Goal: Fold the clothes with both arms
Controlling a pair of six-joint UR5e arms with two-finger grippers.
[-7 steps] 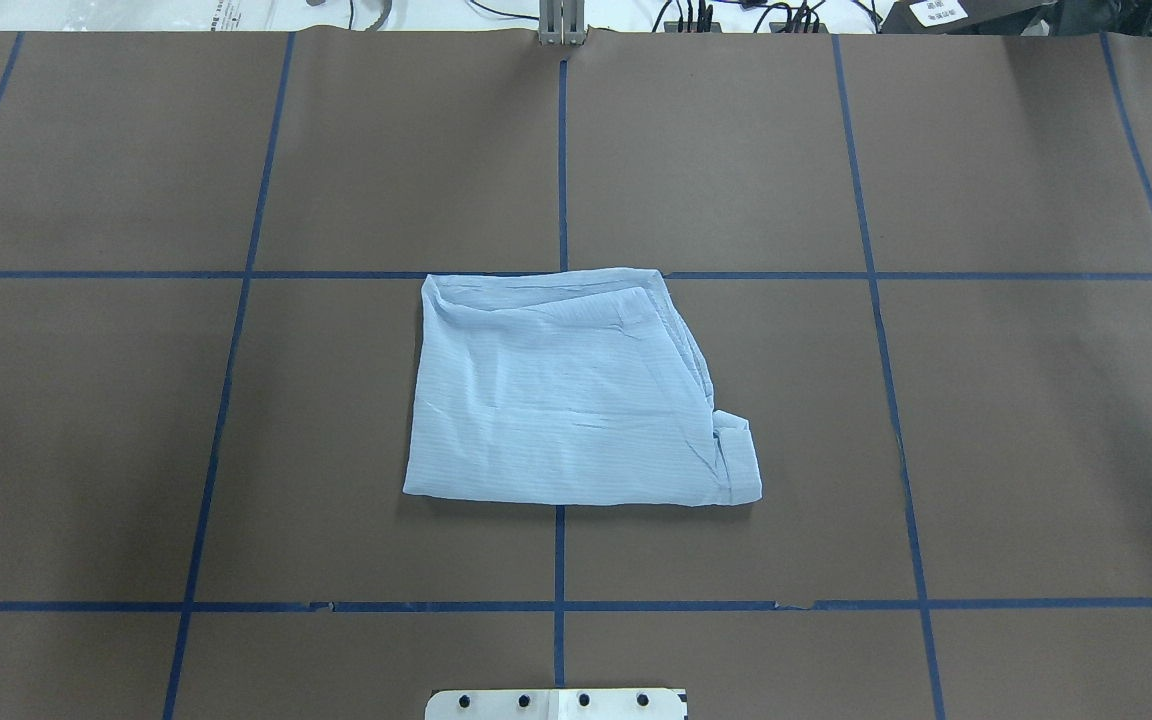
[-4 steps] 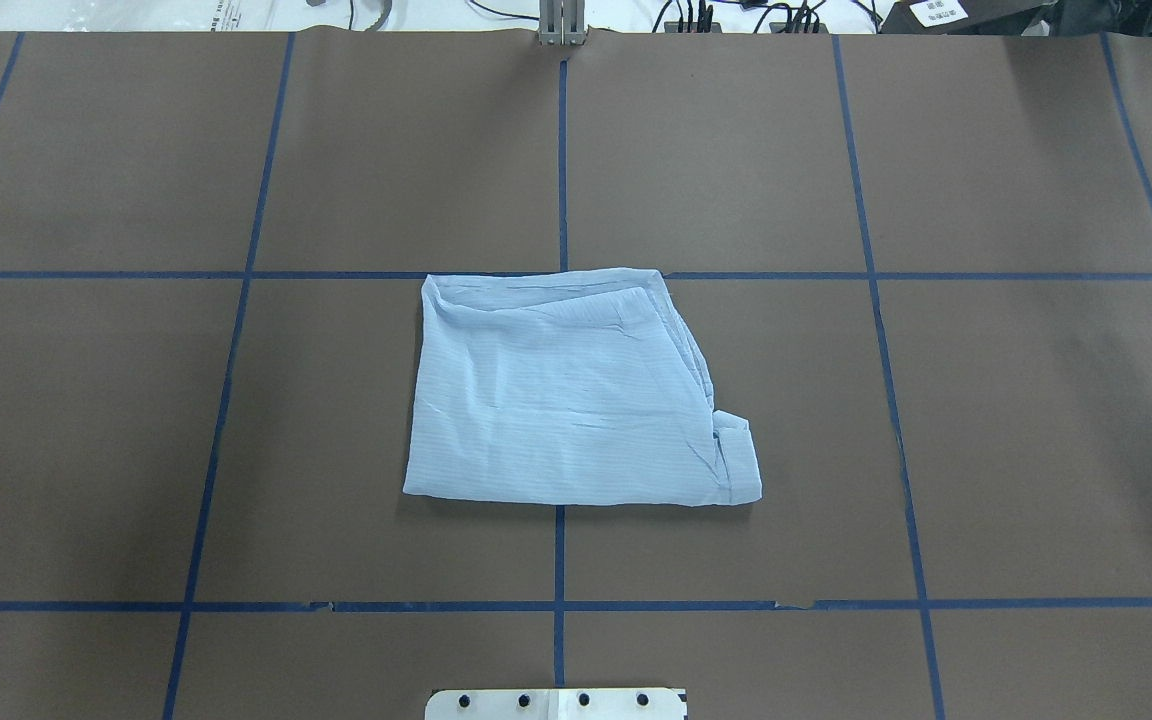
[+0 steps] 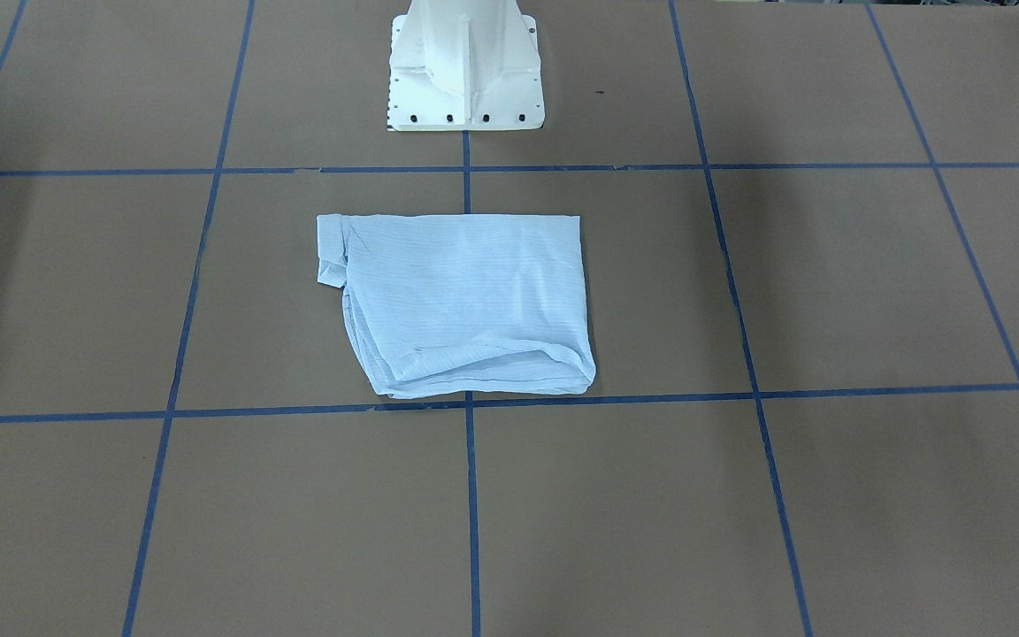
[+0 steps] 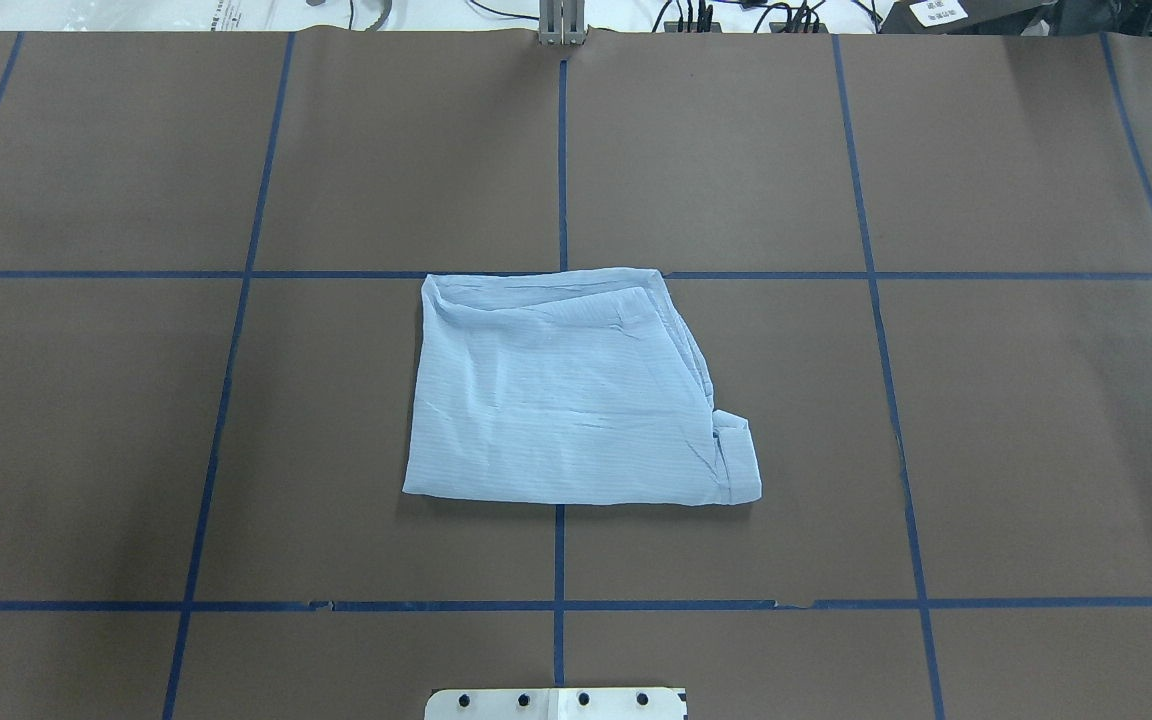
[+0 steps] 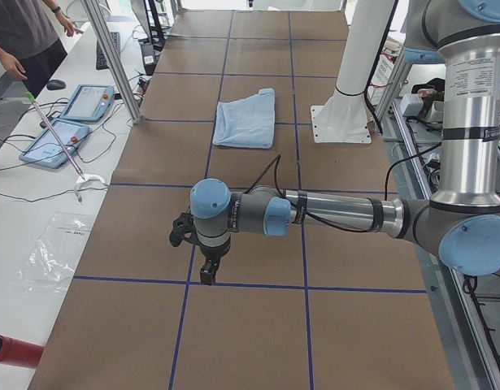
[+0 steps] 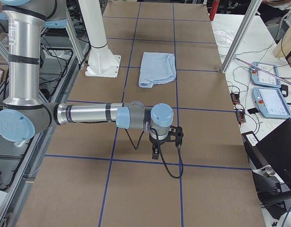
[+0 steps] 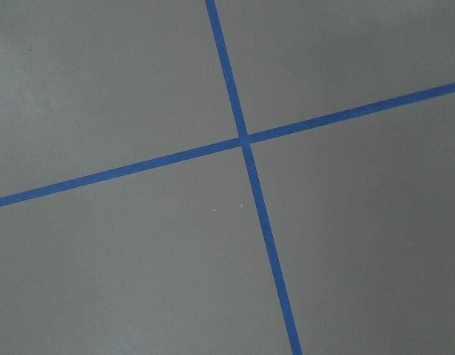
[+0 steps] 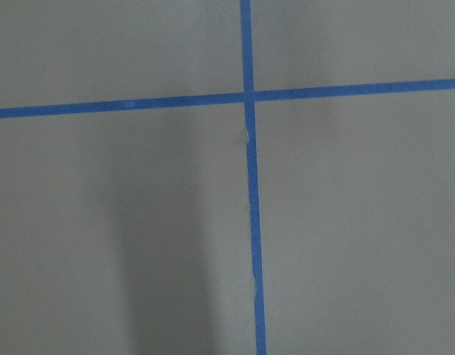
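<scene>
The pale-blue striped shirt [image 4: 566,400] lies folded into a rough rectangle at the table's middle, with a small cuff sticking out at one near corner. It also shows in the front view [image 3: 465,301] and in both side views [image 5: 245,118] [image 6: 158,68]. Neither arm touches it. My left gripper [image 5: 207,272] hangs over bare table far out to the robot's left; I cannot tell whether it is open or shut. My right gripper [image 6: 155,153] hangs over bare table far out to the robot's right; I cannot tell its state either. Both wrist views show only tape lines.
The brown table cover [image 4: 936,400] carries a blue tape grid. The white base pedestal [image 3: 465,71] stands at the table's near edge. A person [image 5: 26,32], tablets [image 5: 71,122] and cables lie on a side bench beyond the table's far edge.
</scene>
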